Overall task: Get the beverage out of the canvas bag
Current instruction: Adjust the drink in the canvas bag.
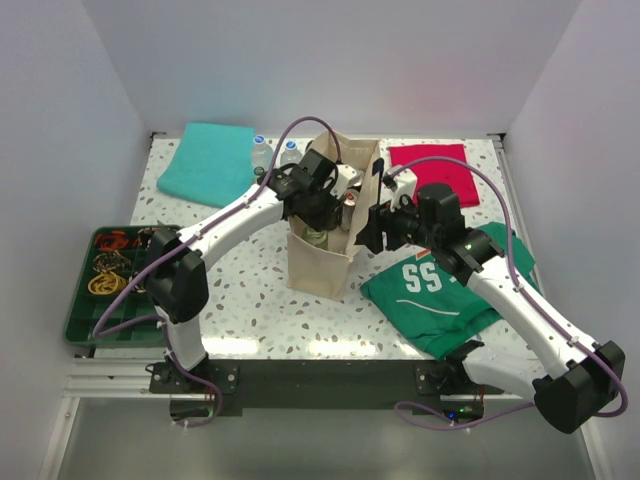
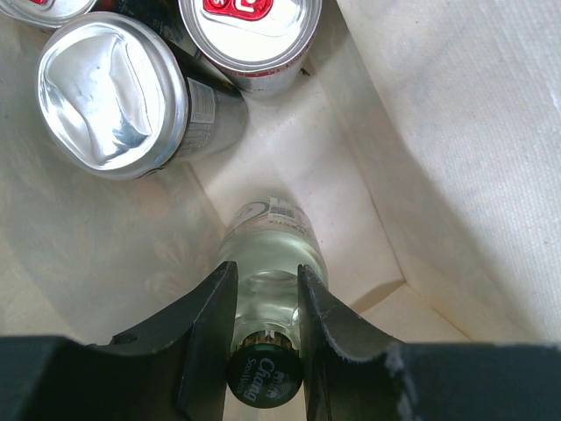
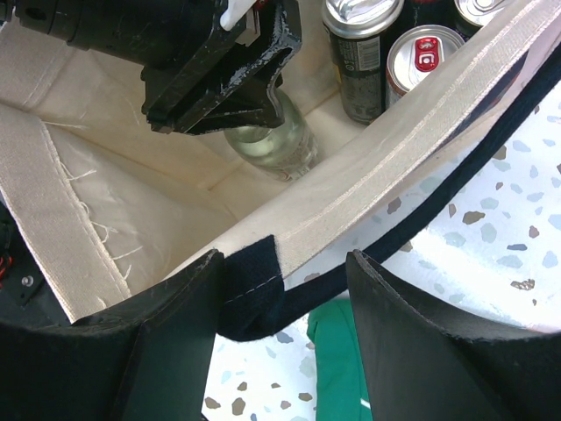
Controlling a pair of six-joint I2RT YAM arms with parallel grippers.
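The beige canvas bag [image 1: 318,258] stands upright mid-table. My left gripper [image 1: 328,198] reaches down into it. Inside, the left gripper [image 2: 267,274] is shut on the neck of a clear glass beverage bottle [image 2: 267,254] with a dark green cap; the bottle stands at the bag's bottom corner. Next to it are a black can [image 2: 114,92] and a red-topped can [image 2: 250,35]. My right gripper [image 3: 285,263] is open astride the bag's rim, and the navy strap end [image 3: 254,294] rests against its left finger. The right wrist view also shows the bottle [image 3: 273,147].
Left of the bag's back end stand two plastic water bottles [image 1: 262,152]. A teal cloth [image 1: 205,160] lies back left, a red cloth [image 1: 430,170] back right, and a green jersey [image 1: 450,290] front right. A green tray [image 1: 105,285] of small items sits at the left edge.
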